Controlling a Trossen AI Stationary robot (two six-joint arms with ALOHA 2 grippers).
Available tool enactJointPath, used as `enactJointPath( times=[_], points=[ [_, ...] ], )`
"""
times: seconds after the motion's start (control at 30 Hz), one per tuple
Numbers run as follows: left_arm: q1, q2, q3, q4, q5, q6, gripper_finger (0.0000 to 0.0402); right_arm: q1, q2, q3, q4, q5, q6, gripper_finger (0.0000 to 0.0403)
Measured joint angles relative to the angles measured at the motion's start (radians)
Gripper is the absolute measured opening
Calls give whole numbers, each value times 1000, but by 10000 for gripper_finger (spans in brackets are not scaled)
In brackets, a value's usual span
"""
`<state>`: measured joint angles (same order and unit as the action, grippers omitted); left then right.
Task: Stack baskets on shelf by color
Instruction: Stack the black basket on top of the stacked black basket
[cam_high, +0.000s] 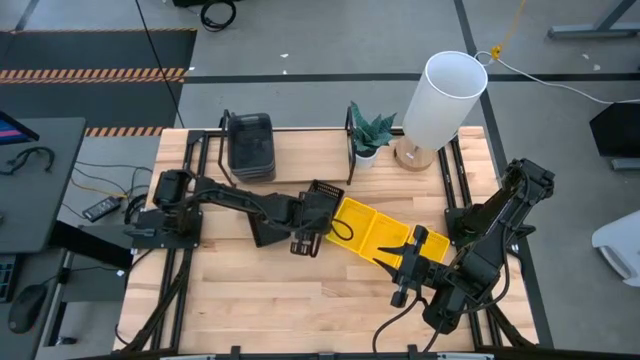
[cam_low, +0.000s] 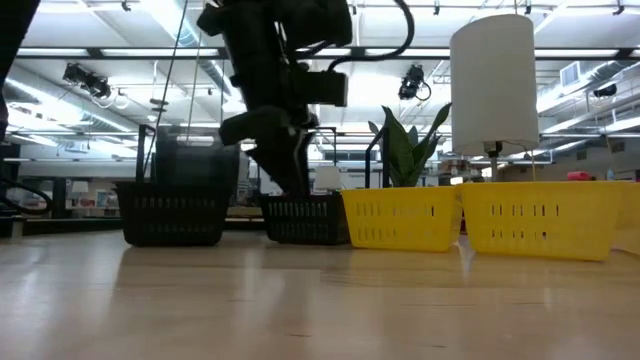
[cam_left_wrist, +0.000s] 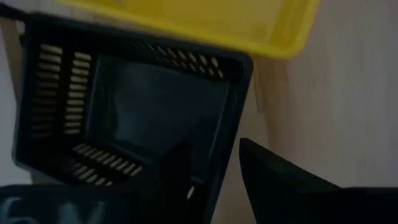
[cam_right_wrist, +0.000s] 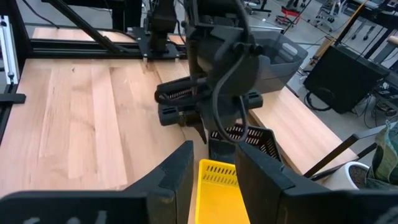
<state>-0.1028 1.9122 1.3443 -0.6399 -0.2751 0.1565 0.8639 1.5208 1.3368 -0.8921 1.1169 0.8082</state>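
Observation:
My left gripper (cam_high: 311, 228) is open over a small black slatted basket (cam_high: 322, 200) that rests by its bottom on the table. In the left wrist view its fingers (cam_left_wrist: 267, 177) stand on either side of one basket wall (cam_left_wrist: 217, 168), with bare wood between that wall and the outer finger. Three yellow baskets (cam_high: 372, 228) (cam_low: 540, 218) sit end to end on the tabletop to the right. My right gripper (cam_high: 408, 245) is above them, fingers apart, and yellow (cam_right_wrist: 217, 186) shows in the gap. A second black basket (cam_low: 172, 213) stands further left. Dark grey baskets (cam_high: 250, 146) are stacked on the shelf (cam_high: 305, 150).
A potted plant (cam_high: 370, 135) and a white cylindrical lamp (cam_high: 440, 95) stand at the shelf's right end. Black frame rails (cam_high: 190, 255) run along the table's left and right sides. Bare wood (cam_high: 300, 310) lies toward the near edge.

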Motion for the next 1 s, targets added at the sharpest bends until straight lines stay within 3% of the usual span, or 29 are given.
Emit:
enactJointPath(
  times=[0.47,0.57,0.7,0.83,1.0],
  points=[
    [32,85,1,8,54,12,131,1,0,0,0,-3,0,122],
    [23,104,1,-24,52,12,94,1,0,0,0,-2,0,122],
    [4,101,2,-50,51,-1,14,1,0,0,-2,-1,0,122],
    [-45,82,44,-128,-2,-46,7,1,0,0,-2,-1,0,122],
    [-139,77,163,-283,-142,-95,4,1,0,0,-5,0,0,122]
  ],
)
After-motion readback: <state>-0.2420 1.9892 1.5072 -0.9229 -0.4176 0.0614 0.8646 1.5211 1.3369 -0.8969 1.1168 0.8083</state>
